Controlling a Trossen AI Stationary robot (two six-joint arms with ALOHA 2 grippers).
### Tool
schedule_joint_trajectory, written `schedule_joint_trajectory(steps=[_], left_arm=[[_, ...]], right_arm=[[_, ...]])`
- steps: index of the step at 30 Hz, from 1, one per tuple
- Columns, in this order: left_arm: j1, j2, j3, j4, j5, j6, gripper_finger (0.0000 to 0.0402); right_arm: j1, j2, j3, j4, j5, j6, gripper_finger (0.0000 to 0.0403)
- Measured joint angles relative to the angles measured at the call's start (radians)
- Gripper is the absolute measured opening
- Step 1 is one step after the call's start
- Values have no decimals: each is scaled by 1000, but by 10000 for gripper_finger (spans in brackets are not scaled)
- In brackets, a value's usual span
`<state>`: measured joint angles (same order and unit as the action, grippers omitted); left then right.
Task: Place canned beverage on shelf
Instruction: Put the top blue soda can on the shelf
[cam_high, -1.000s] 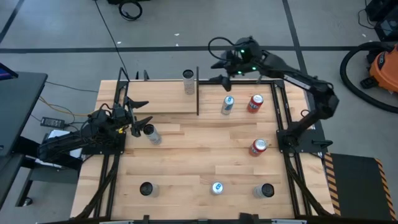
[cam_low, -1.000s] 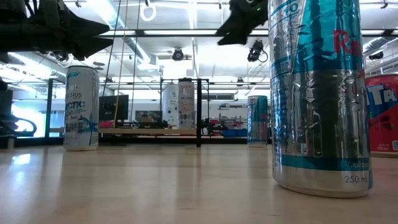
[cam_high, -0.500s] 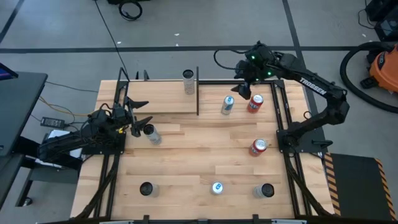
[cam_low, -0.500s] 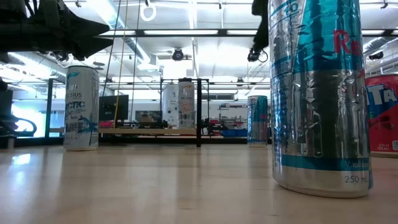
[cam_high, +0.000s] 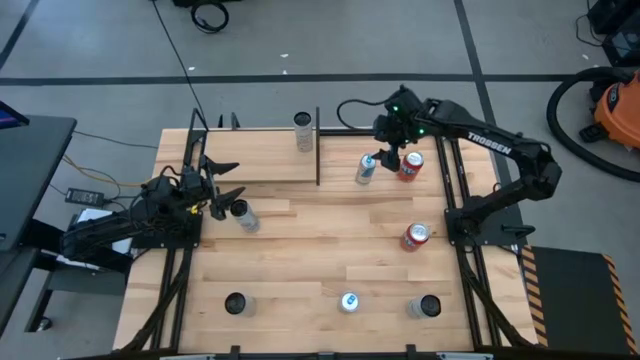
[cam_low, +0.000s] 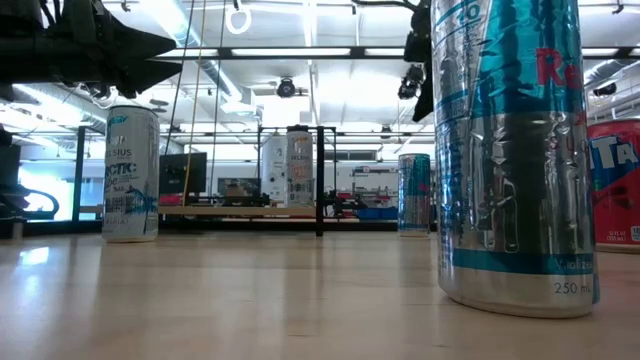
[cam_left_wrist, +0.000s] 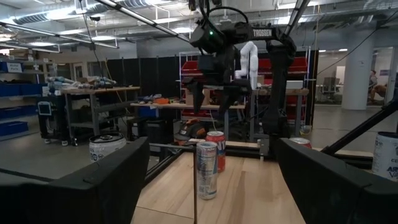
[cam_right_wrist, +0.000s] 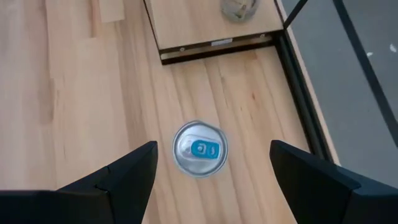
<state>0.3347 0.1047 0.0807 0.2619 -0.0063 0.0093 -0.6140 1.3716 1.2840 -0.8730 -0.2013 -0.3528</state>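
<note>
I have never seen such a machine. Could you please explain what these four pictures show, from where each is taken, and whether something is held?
This is a robot with two dark arms at a wooden table. One picture looks down from above, one looks level across the tabletop, and two come from cameras on the wrists.

Several drink cans stand on the table. The small pale wooden shelf with black rods carries one silver can.

The right pincer hangs open above a silver can with a blue tab, not touching it. A red can stands beside that can. The left pincer waits open at the table's left edge. Nothing is held.
</note>
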Motion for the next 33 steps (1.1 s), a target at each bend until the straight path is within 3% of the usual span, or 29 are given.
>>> schedule_joint_trajectory(steps=[6, 22, 33], left_arm=[[0, 0, 0, 0, 0, 0, 353], [0, 0, 0, 0, 0, 2, 353], [0, 0, 0, -1, 0, 1, 353]], right_arm=[[-5, 0, -66, 57, -58, -3, 318], [-12, 0, -255, 309, -51, 2, 318], [-12, 0, -327, 361, -30, 13, 318]])
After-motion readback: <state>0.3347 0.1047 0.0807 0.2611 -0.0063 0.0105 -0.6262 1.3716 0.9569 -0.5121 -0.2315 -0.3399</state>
